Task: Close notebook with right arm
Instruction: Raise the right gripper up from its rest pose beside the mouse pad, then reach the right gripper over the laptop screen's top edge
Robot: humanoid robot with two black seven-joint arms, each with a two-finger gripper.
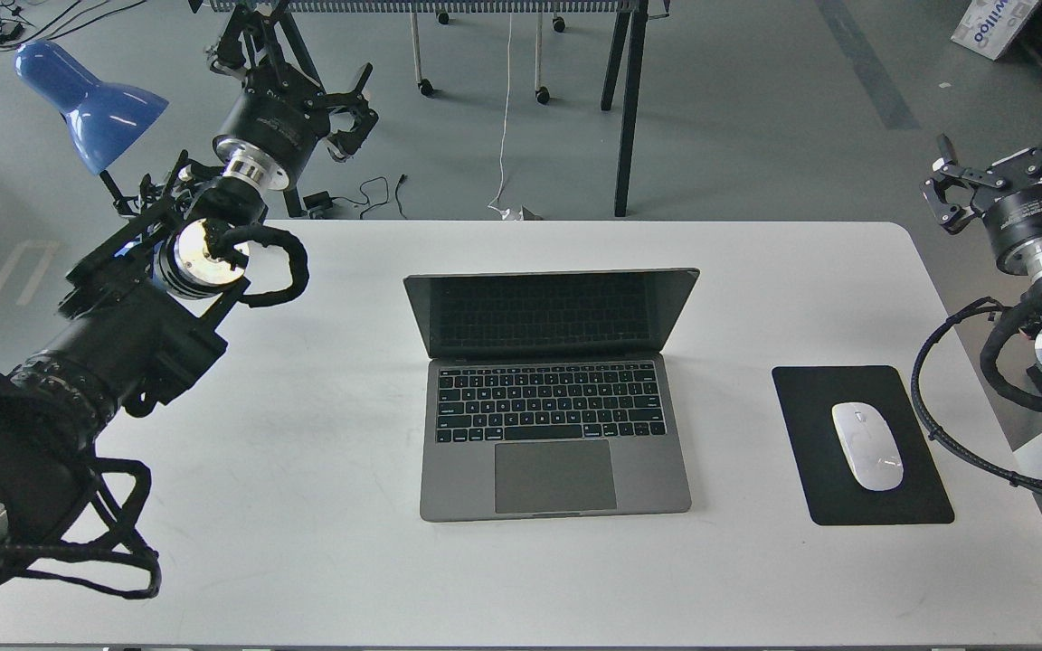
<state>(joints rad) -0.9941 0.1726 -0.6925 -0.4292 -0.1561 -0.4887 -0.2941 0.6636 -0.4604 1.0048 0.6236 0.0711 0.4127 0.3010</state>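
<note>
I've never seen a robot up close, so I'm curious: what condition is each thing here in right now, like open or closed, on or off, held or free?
Notebook: lid open, screen dark, flat on the table, untouched.
Mouse: lying on the mouse pad, not held.
Desk lamp: off as far as I can tell.
Left gripper: open, empty, raised beyond the table.
Right gripper: open, empty, off the table's right edge.

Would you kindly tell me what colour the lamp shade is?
The lamp shade is blue, shown in the head view.

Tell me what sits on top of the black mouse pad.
A white mouse lies on the black mouse pad, toward its right half. The patch of pad under the mouse is covered and cannot be seen.
</note>
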